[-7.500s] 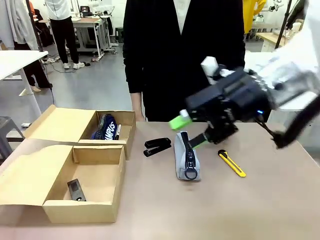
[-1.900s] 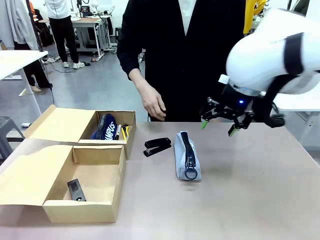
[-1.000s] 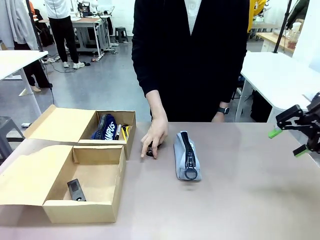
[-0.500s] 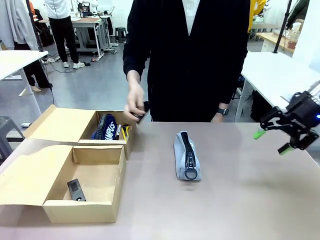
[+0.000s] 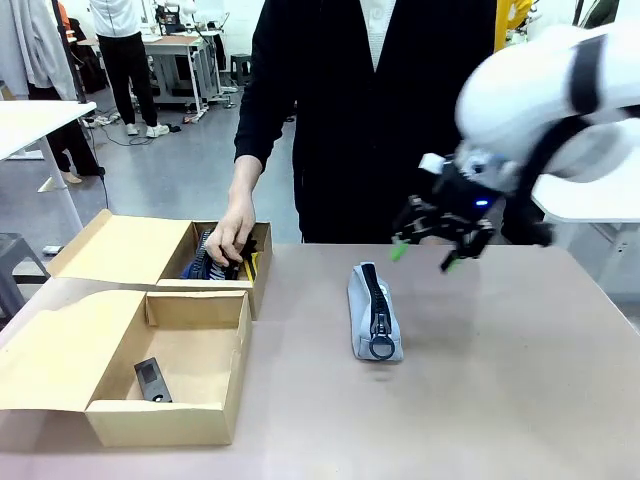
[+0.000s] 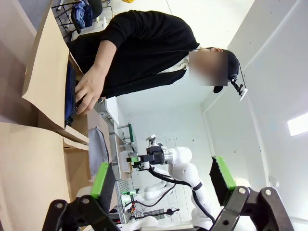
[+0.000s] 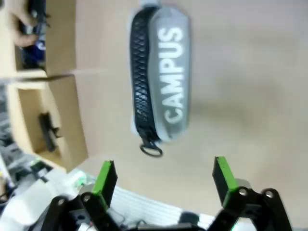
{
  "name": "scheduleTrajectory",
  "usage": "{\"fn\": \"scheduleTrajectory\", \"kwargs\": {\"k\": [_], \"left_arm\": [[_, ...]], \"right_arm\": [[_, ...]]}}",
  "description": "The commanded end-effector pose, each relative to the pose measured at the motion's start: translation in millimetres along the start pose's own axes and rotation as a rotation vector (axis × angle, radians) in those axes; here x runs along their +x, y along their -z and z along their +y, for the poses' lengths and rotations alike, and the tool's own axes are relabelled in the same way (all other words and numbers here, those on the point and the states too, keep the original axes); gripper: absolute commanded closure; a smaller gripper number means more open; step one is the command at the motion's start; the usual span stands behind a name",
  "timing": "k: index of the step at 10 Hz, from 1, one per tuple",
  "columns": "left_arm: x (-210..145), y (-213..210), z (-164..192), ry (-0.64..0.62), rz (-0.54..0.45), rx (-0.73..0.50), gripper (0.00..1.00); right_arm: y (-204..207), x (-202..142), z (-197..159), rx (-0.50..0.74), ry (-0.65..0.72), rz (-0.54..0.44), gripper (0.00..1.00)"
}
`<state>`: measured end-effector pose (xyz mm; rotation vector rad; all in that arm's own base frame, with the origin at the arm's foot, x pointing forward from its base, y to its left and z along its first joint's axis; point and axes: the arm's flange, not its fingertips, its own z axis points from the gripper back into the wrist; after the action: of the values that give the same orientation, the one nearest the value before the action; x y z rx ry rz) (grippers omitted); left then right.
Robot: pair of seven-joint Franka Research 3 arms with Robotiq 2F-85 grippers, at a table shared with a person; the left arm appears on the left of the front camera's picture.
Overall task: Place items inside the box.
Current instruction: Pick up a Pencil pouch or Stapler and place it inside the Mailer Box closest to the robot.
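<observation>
My right gripper [image 5: 423,257] is hovering wide open and empty above the table [image 5: 500,380], just past the grey pencil case [image 5: 374,312], which is lying flat there and showing "CAMPUS" in white letters. My left gripper [image 6: 162,177] is also gaping, holding nothing. The person's hand [image 5: 232,238] is reaching into the box [image 5: 125,248].

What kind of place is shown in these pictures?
Probably a robotics lab or workshop: a white robot arm reaches over the table, and cluttered workbenches stand behind on a bare grey floor.
</observation>
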<state>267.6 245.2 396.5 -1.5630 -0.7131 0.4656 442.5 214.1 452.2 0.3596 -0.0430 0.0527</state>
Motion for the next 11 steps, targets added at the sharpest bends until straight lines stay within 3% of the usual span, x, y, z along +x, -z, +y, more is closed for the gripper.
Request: {"fn": "scheduleTrajectory", "kwargs": {"k": [1, 6, 7, 11], "left_arm": [[-4.8, 1.1, -1.6, 0.018, 0.001, -0.014, 0.0], [-4.8, 1.1, -1.6, 0.018, 0.001, -0.014, 0.0], [-4.8, 1.1, -1.6, 0.018, 0.001, -0.014, 0.0], [-4.8, 1.1, -1.6, 0.018, 0.001, -0.014, 0.0]], "right_arm": [[33.5, 36.2, 27.0, -0.117, -0.024, 0.011, 0.0], [118.8, 66.7, 62.8, -0.306, -0.009, 0.125, 0.0], [125.3, 69.9, 62.0, -0.334, 0.015, 0.096, 0.0], [142.2, 73.7, 62.2, -0.35, 0.022, 0.14, 0.0]]}}
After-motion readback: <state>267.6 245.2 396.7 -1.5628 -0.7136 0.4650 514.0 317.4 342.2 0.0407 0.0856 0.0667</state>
